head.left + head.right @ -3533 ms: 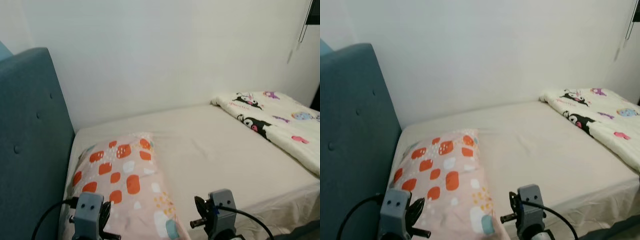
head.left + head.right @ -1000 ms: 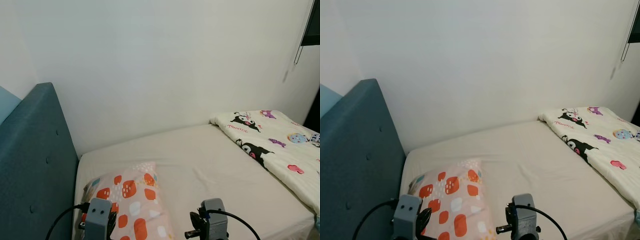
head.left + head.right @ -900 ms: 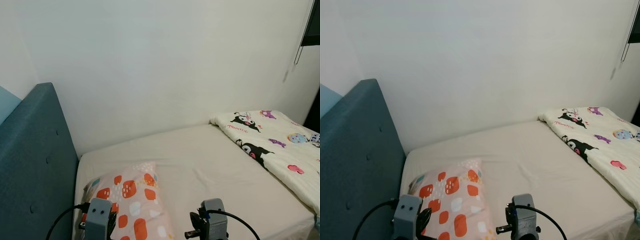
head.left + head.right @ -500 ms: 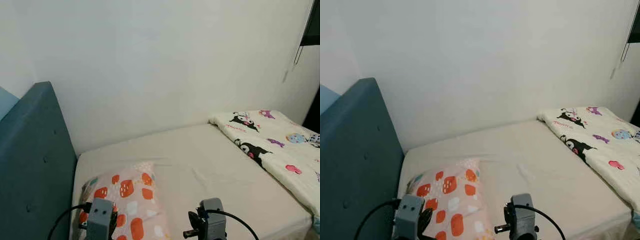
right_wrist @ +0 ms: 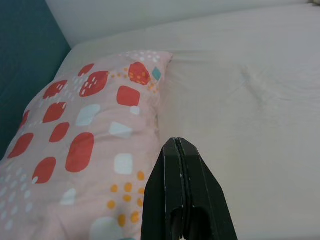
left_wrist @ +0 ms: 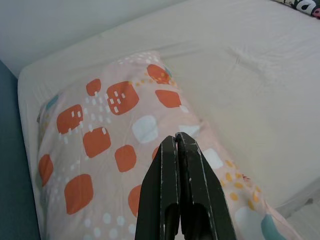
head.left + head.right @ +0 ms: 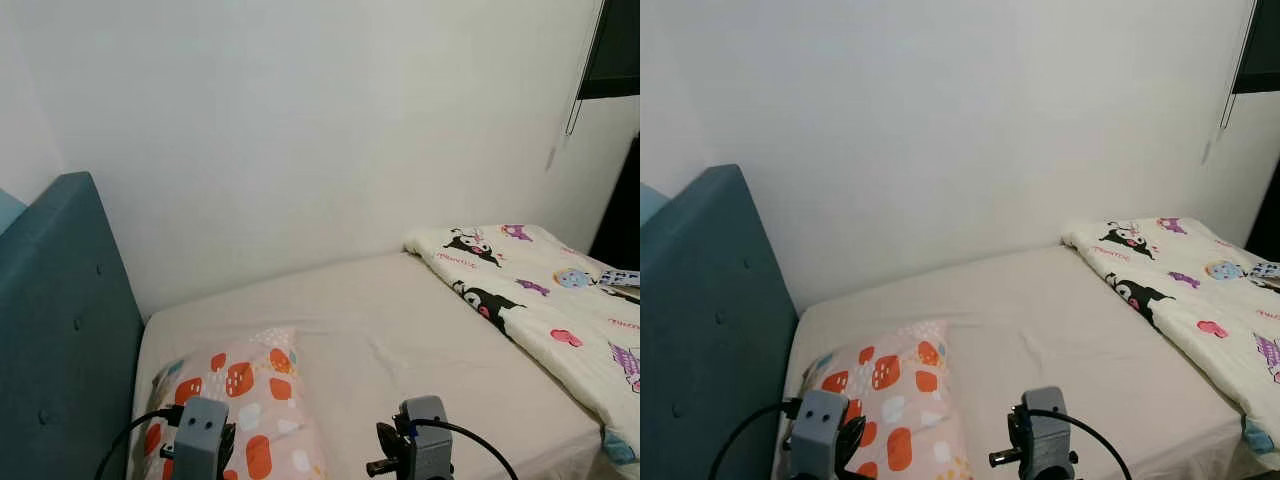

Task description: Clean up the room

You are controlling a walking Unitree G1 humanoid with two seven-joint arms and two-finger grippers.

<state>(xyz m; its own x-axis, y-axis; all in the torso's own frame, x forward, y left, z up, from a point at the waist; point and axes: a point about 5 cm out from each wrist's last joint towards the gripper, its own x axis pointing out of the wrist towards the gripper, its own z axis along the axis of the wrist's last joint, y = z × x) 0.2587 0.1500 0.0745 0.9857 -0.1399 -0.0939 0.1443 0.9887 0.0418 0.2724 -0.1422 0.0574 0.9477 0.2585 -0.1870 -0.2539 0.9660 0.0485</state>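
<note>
Bedding looks mostly in order from where the robot stands. The pillow, pink with orange and white patches, lies flat in the lower left of the head views, tucked against the teal headboard at the left edge. The bed shows a smooth cream sheet across the middle of the frame, with only a faint crease near its centre. What seems left, as I judge it, is the quilt, white with cartoon figures, which lies folded flat along the right side of the frame rather than spread over the mattress; drawing it up toward the pillow would be the obvious remaining job, though the task sentence does not say so.

No baskets, bins or boxes are in sight, so nothing can be said of contents.

Both arms are held low at the bottom edge of the head views, where their grey wrist housings show. The left gripper hovers over the pillow's near half with its two black fingers pressed together and nothing between them. The right gripper hangs over the seam where the pillow's edge meets the bare sheet, likewise clenched on nothing. Neither touches the fabric.
</note>
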